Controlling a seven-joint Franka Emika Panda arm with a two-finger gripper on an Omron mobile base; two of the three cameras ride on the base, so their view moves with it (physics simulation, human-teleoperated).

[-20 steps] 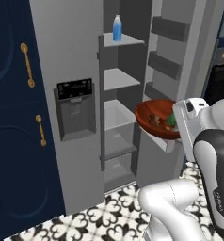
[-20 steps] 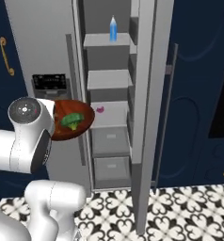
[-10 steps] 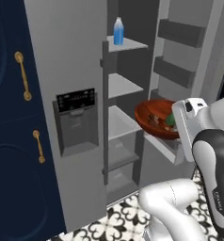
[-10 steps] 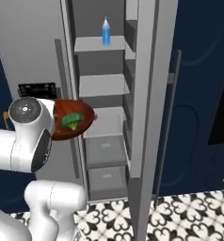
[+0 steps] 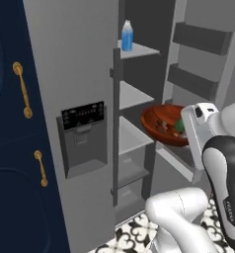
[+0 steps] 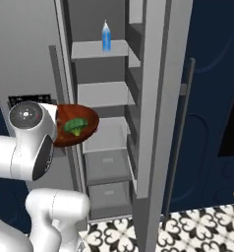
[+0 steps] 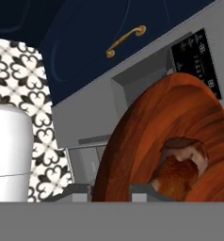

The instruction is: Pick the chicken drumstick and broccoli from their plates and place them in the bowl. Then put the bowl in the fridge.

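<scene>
Hand view shows the jaws clamped on the rim of the bowl (image 7: 147, 141), the chicken drumstick (image 7: 180, 164) inside. The broccoli (image 6: 74, 125) rides along. Keep the bowl level, ease it toward twelve o'clock onto the fridge (image 5: 80, 59) middle shelf (image 6: 106, 135), clearing the door edge.

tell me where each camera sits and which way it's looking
Left base view: behind the arm's left, facing the open fridge; arm lower right.
Right base view: behind its right, facing the fridge shelves; arm lower left.
Hand view: on the hand, along the gripper shut on the bowl rim.
All show the bowl; both base views its broccoli.
</scene>
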